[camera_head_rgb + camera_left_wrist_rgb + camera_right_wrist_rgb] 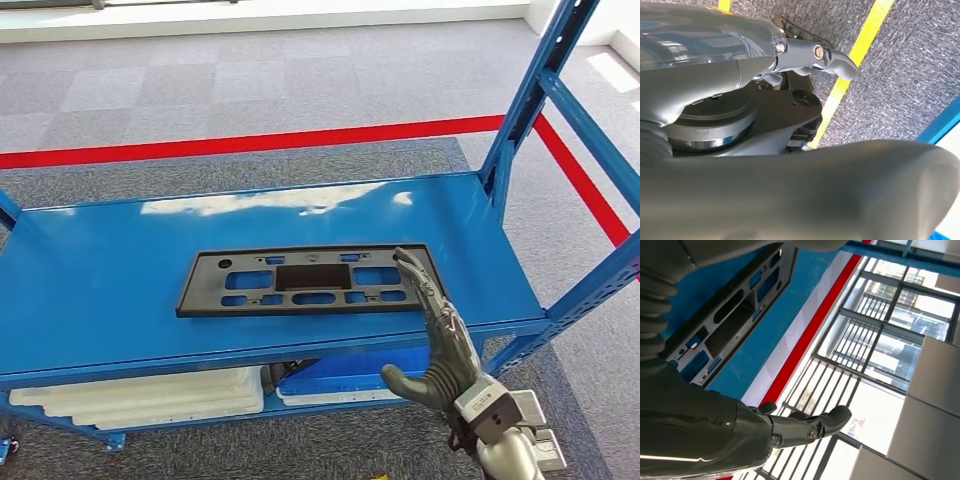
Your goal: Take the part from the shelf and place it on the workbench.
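Note:
A flat black plastic panel (302,281) with several rectangular cut-outs lies across the middle of the blue shelf deck (113,270). My right hand (438,345) reaches up from the front edge, fingers stretched out over the panel's right end and thumb spread to the side, holding nothing. In the right wrist view the same panel (734,310) lies on the blue deck beside my palm. In the left wrist view my left hand (806,55) hangs over grey carpet with fingers extended and nothing in it.
Blue uprights (540,85) and a diagonal brace (592,135) rise at the shelf's right end. White foam slabs (143,395) lie on the lower shelf. A red floor line (226,145) runs behind the shelf. A yellow floor line (851,65) crosses the carpet under my left hand.

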`<act>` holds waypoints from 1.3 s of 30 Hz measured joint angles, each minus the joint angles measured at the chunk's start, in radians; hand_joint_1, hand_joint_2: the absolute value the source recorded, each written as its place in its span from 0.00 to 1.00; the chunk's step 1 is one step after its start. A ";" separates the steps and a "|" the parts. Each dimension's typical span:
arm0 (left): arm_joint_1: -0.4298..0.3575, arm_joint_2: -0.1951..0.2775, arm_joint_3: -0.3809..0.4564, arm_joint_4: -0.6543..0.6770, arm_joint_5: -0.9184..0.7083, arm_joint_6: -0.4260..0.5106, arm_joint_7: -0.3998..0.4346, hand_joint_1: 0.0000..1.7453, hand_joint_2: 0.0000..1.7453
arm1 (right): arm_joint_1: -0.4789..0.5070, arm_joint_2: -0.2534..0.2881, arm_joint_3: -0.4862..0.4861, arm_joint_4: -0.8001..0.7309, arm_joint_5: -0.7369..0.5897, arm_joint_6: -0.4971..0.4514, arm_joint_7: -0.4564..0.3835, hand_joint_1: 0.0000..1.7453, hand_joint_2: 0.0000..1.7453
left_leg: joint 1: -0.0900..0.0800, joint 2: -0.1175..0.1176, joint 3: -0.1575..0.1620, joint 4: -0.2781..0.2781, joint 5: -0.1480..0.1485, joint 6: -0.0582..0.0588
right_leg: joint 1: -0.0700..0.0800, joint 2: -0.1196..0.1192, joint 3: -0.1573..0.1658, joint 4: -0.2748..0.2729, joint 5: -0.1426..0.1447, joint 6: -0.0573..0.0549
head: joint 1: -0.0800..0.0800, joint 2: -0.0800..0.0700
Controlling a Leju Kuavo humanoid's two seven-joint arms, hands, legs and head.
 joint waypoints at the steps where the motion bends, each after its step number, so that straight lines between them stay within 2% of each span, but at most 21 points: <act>1: 0.000 0.000 0.000 0.000 0.000 0.001 0.000 0.00 0.00 | -0.001 0.001 0.000 0.000 0.023 -0.013 0.011 0.00 1.00 | 0.000 0.000 0.000 0.000 0.000 0.000 | 0.000 0.000 0.000 0.000 0.000 0.000 | 0.000 0.000; 4: 0.000 0.000 0.000 0.000 0.000 0.002 0.000 0.00 0.00 | -0.007 0.007 0.006 0.000 0.132 -0.071 0.052 0.00 1.00 | 0.001 0.000 0.000 0.000 0.000 0.000 | 0.001 0.000 0.000 0.000 0.000 0.000 | 0.000 0.000; 9: 0.000 -0.001 0.000 0.000 -0.004 0.009 0.000 0.00 0.00 | -0.048 0.033 0.036 0.012 0.508 -0.239 0.173 0.00 1.00 | 0.002 0.000 0.001 0.000 0.000 0.000 | 0.001 0.000 0.001 0.000 0.000 0.000 | 0.000 0.000; 12: -0.002 -0.001 -0.002 0.000 -0.018 0.012 0.005 0.00 0.00 | -0.090 0.046 0.058 0.047 0.720 -0.267 0.266 0.00 1.00 | 0.002 0.000 0.001 0.000 0.000 0.000 | 0.002 0.001 0.001 0.000 0.000 0.000 | 0.000 0.000; 15: -0.004 -0.001 -0.007 0.000 -0.038 0.012 0.009 0.00 0.00 | -0.138 0.054 0.081 0.117 0.855 -0.268 0.328 0.00 1.00 | 0.002 0.000 0.002 0.000 0.000 0.000 | 0.002 0.001 0.002 0.000 0.000 0.000 | 0.000 0.000; 23: -0.007 -0.002 -0.040 0.000 -0.077 0.010 0.018 0.00 0.00 | -0.252 0.060 0.140 0.345 0.974 -0.271 0.354 0.00 1.00 | 0.001 0.000 0.002 0.000 0.000 0.000 | 0.001 0.001 0.002 0.000 0.000 0.000 | 0.000 0.000; 30: -0.009 -0.002 -0.065 0.001 -0.094 0.003 0.019 0.00 0.00 | -0.341 0.061 0.189 0.541 0.972 -0.268 0.344 0.00 1.00 | 0.002 0.000 0.003 0.000 0.000 0.000 | 0.001 0.001 0.002 0.000 0.000 0.000 | 0.000 0.000; 39: -0.010 -0.003 -0.076 0.002 -0.095 0.001 0.019 0.00 0.00 | -0.400 0.065 0.220 0.663 0.962 -0.266 0.342 0.00 1.00 | 0.001 0.000 0.002 0.000 0.000 0.000 | 0.001 0.001 0.002 0.000 0.000 0.000 | 0.000 0.000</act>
